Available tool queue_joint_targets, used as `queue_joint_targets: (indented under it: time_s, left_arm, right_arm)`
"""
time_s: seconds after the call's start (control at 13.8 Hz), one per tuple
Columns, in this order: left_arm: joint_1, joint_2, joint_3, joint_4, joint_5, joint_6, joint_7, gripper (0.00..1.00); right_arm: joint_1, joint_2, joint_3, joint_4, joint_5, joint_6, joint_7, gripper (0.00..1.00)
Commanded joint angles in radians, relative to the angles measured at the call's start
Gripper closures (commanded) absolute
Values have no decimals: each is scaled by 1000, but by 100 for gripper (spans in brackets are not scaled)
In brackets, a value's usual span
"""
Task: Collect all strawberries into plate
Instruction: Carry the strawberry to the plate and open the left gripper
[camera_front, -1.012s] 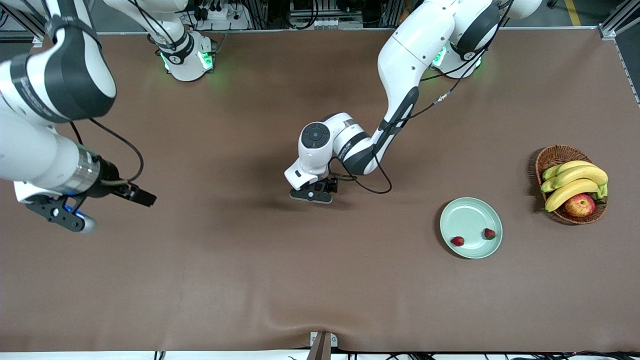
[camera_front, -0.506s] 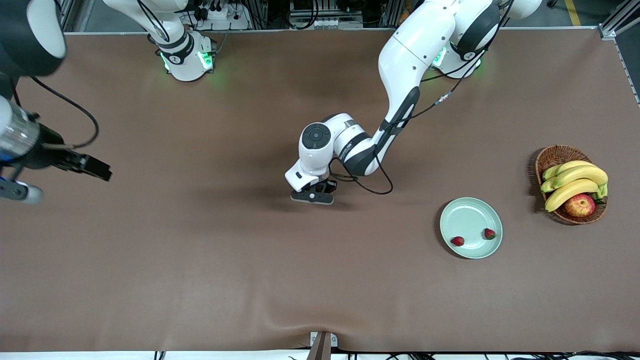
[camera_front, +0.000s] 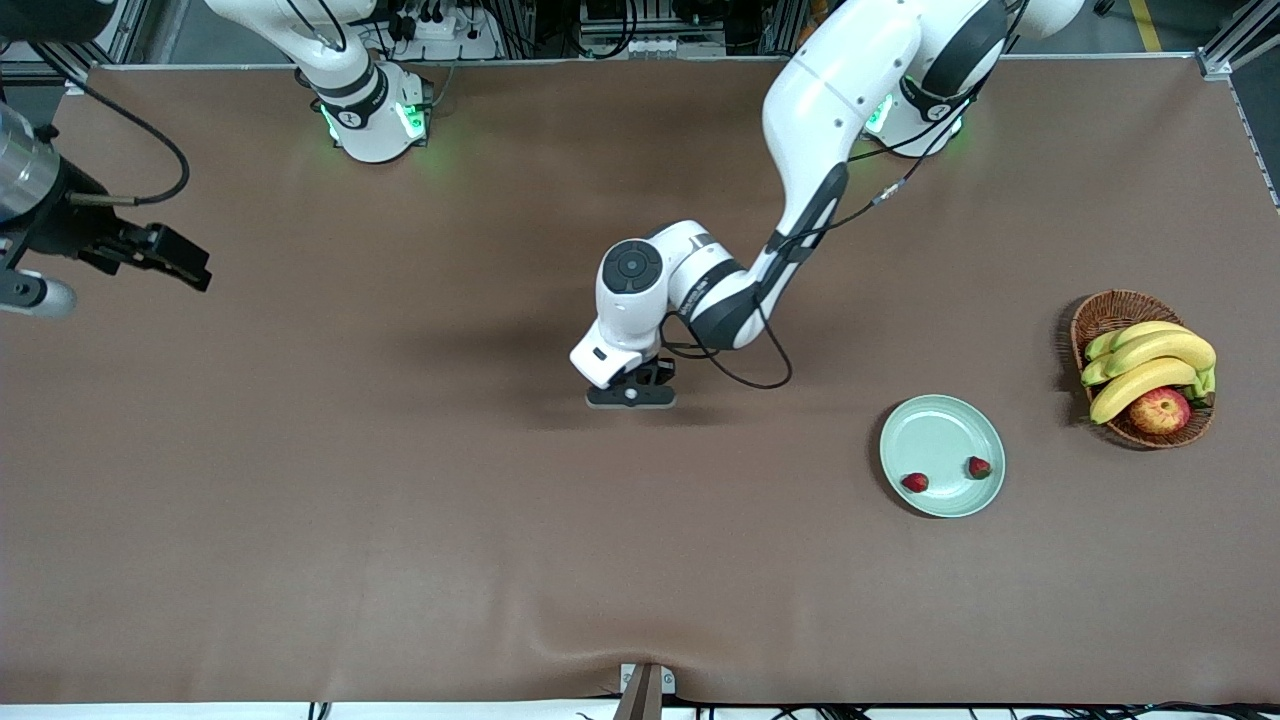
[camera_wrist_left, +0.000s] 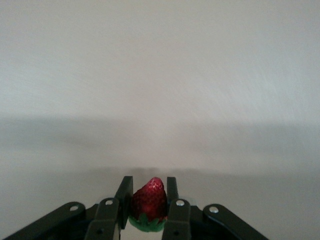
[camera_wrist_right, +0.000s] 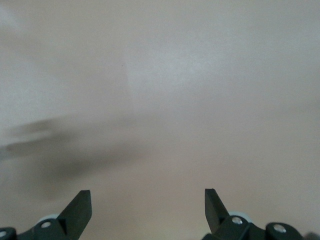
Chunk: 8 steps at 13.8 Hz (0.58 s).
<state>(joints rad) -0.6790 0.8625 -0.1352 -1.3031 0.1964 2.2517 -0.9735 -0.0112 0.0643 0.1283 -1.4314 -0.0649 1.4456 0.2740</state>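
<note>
One strawberry (camera_wrist_left: 149, 200) clamped in left tool (camera_wrist_left: 148, 207), tip pointing outward, right tool (camera_wrist_right: 148, 207) spread apart.

Left tool (camera_front: 630, 397) low over mid-table, fingers clamped; right tool (camera_wrist_right: 148, 210) raised at table's end, fingers spread

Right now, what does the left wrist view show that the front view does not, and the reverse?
Only the left wrist view shows the third strawberry, pinched between the left claw's fingers. Only the front view shows the plate with two strawberries on it, the fruit basket and the right claw, waiting open at its end of the table. Both show the left claw and the brown table.
</note>
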Motion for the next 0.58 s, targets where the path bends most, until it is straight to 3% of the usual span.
queue_joint_targets:
  time_s: [0.0,0.29,0.51]
  left_arm:
    - [97,-111,-3,-25,3,-134,-54,83]
    - [267,-204,-3,-45,14,-262,-33,83]
    - [369,-230,-6,-88,15,-270,47,83]
  right_arm:
    - [7,-40,-57,-54,11,32,-105,0]
    - [5,-43,-64,-55,27,35,-110,0]
    - [7,-41,-65,-50,31,45,-111,0]
